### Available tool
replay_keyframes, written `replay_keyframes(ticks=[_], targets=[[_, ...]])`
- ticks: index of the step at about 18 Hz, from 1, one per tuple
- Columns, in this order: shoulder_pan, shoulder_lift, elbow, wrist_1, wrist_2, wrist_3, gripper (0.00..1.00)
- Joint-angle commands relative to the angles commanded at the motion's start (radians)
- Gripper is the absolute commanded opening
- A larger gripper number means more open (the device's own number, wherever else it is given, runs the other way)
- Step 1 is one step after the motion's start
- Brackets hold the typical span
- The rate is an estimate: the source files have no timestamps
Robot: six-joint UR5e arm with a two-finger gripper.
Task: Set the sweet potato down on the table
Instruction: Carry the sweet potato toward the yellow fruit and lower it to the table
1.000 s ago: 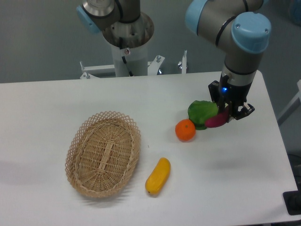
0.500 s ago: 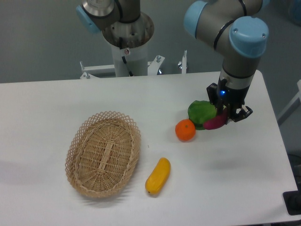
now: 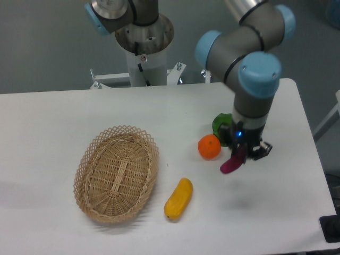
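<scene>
Magenta sweet potato (image 3: 232, 162) hangs tilted, clamped in the end effector (image 3: 241, 155), apparently for lowering onto the bare counter (image 3: 265, 202).

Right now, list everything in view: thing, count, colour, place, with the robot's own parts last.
sweet potato: one, magenta-purple, held tilted in the gripper, right of centre
orange: one, orange, on the table just left of the gripper
green item: one, green, behind the orange, partly hidden by the arm
yellow-orange fruit: one, oblong, front centre, right of the basket
basket: one, tan wicker, oval, left side, nothing seen inside
table: one, white, under it all
arm: one, grey with blue caps, over the right side
gripper: one, dark, shut on the sweet potato
</scene>
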Motion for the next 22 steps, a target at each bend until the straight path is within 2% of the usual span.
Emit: replay_keyframes(ticks=[2, 4, 6, 8, 15, 19, 20, 21, 22], targets=[[-0.002, -0.049, -0.002, 0.058, 0.002, -0.049, 0.22], [-0.015, -0.092, -0.002, 0.144, 0.012, -0.078, 0.22], [-0.029, -0.114, -0.002, 0.184, 0.015, -0.072, 0.22], [-0.034, -0.127, -0.005, 0.195, 0.017, -0.071, 0.23], [-0.034, -0.137, -0.074, 0.236, 0.049, -0.023, 0.27], [-0.034, -0.135, -0.089, 0.238, 0.054, 0.02, 0.29], [-0.034, -0.132, -0.089, 0.238, 0.054, 0.02, 0.38], [-0.034, -0.131, -0.086, 0.242, 0.054, 0.02, 0.57], [-0.034, -0.129, -0.083, 0.244, 0.054, 0.021, 0.88]])
